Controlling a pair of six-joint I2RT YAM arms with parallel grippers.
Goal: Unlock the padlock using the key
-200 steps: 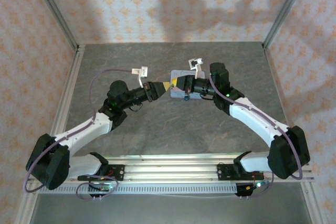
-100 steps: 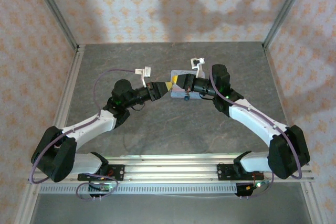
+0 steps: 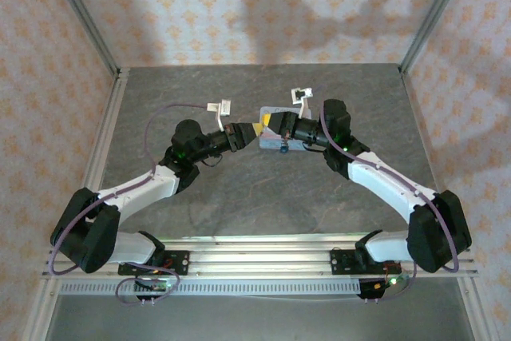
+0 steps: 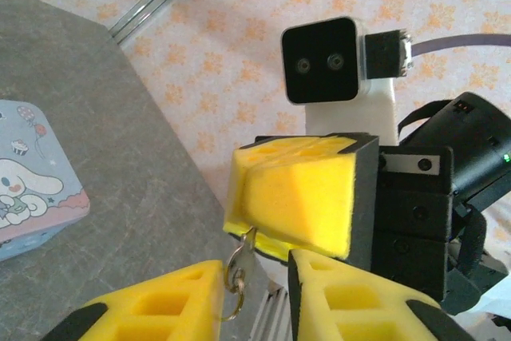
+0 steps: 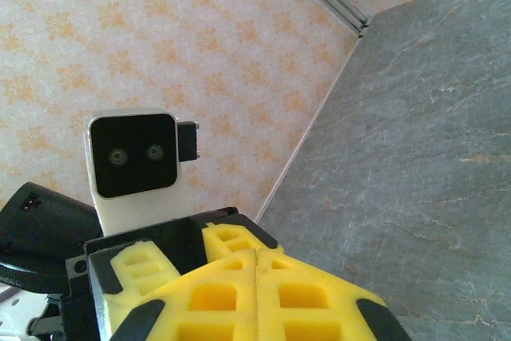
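Two arms reach in from the near edge of your grey, stone-patterned table (image 3: 255, 197), bolted to an aluminium rail (image 3: 255, 247) there. Wallpaper (image 3: 200, 5) with orange flowers closes the room on three sides, and metal posts (image 3: 80, 17) stand at the far corners.

Toward the far edge, near the middle, lies a pale blue cartoon-printed tin (image 3: 281, 141). Your left gripper (image 3: 252, 129) and right gripper (image 3: 270, 124) meet tip to tip just above its left end.

Your right gripper's yellow pads (image 5: 255, 293) are pressed flat together with no gap. From their lower edge a small metal key (image 4: 248, 239) pokes out, pinched there, with its ring (image 4: 235, 279) dangling below.

Your left gripper's fingers (image 4: 152, 317) stand only narrowly apart. The ring hangs in that gap, against the inner face of the left-hand finger; whether it is pressed there, you cannot tell.

The padlock you cannot pick out with certainty: a tiny bluish-dark speck (image 3: 283, 150) sits at the tin's near edge, too small to be sure.
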